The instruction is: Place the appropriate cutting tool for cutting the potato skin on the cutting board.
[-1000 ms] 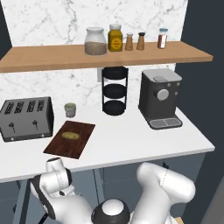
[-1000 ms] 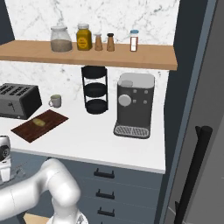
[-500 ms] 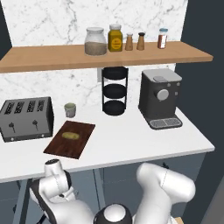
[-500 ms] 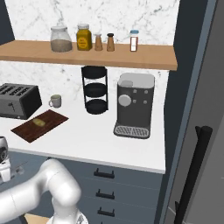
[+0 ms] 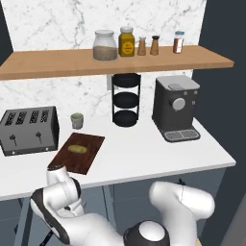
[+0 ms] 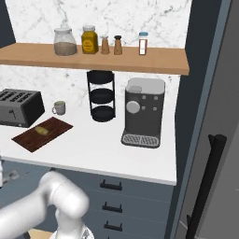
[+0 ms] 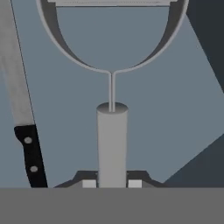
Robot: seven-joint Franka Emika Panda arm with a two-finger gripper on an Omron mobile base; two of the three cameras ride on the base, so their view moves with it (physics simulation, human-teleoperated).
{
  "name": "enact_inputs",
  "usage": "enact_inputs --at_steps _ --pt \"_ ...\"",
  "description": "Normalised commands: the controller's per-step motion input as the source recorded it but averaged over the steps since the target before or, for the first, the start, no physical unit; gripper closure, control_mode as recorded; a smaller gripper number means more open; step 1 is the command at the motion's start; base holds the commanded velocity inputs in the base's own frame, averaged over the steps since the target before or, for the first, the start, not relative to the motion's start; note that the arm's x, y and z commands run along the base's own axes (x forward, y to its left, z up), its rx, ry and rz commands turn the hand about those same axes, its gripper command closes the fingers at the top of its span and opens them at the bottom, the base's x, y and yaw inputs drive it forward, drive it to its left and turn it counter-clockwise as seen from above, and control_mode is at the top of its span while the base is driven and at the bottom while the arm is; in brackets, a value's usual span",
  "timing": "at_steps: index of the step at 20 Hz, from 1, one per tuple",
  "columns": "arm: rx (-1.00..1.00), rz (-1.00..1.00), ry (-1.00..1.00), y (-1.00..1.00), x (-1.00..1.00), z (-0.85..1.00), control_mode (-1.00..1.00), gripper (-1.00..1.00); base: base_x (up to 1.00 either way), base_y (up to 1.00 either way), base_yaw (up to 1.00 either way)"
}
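Observation:
In the hand view the pale grey peeler (image 7: 112, 131) fills the middle, its straight handle running up to a wide forked head. My gripper (image 7: 112, 183) has both finger pads (image 7: 89, 183) pressed against the handle's lower end, so it is shut on it. To the left of the peeler lies a black-handled knife (image 7: 30, 153) on the same blue-grey surface. The dark reddish-brown cutting board (image 5: 77, 153) (image 6: 43, 133) lies on the white counter by the toaster, and the small potato (image 5: 77, 149) (image 6: 42, 130) rests on it.
A toaster (image 5: 29, 130), a small mug (image 5: 77, 120), a black tiered rack (image 5: 126, 100) and a coffee machine (image 5: 175, 108) stand on the counter. Jars line the wooden shelf (image 5: 115, 60) above. My arm (image 5: 57, 197) reaches down below the counter's front edge at the left.
The arm's link at the counter's left front now shows slightly higher in the left base view. Nothing on the counter has moved.

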Motion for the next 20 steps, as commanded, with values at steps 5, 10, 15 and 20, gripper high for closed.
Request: enact_inputs --at_steps 5,10,15,20 --pt "0.00 -0.01 -0.01 0.00 -0.57 0.95 -1.00 1.00 0.00 0.00 0.00" --pt "-0.01 -0.01 -0.08 -0.08 -0.46 0.96 -1.00 1.00 0.00 0.00 0.00" --pt "-0.04 0.00 -0.12 -0.14 -0.06 1.00 -1.00 1.00 0.00 0.00 0.00" --pt "-0.04 0.00 -0.15 -0.10 0.20 0.97 -1.00 1.00 0.00 0.00 0.00"
